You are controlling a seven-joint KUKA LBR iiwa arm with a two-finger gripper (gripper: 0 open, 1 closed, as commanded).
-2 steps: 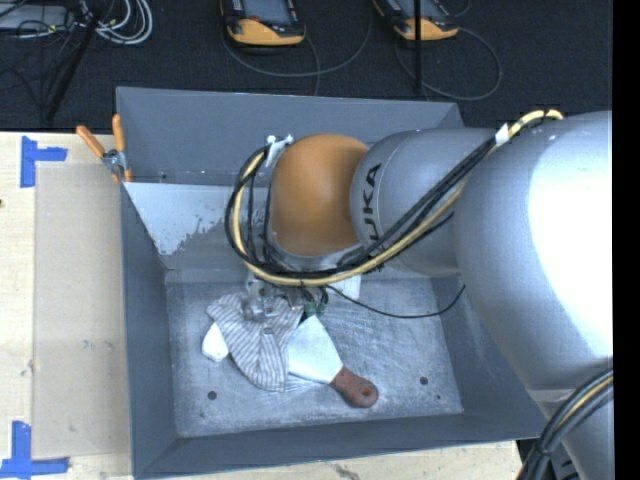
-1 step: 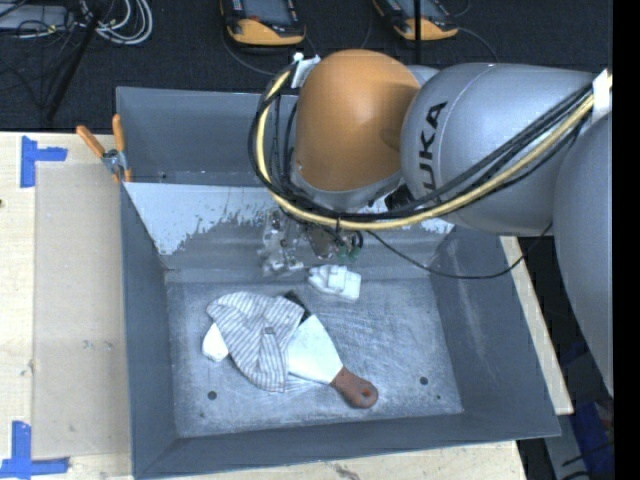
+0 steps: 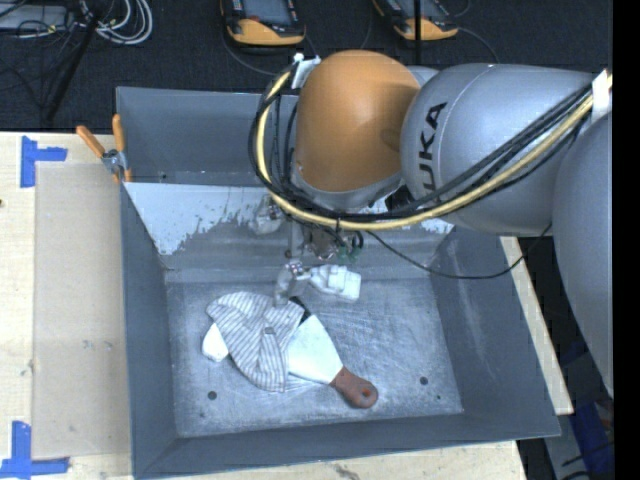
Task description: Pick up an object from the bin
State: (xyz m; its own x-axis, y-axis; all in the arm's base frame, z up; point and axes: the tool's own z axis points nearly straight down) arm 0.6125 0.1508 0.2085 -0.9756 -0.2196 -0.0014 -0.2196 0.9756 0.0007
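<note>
hand (image 3: 291, 286) over far edge of striped cloth (image 3: 250, 340) | white brown-handled spatula (image 3: 322, 358) touching it

Scuffed matt metal bin (image 3: 180, 298), soft striped cloth (image 3: 255, 338), glossy orange cover (image 3: 350, 118)

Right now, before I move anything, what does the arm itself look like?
Rounded silver-grey arm with black KUKA lettering, a glossy orange dome cover at the wrist, black and yellow cables looped around it, and a small metal gripper beneath.
</note>
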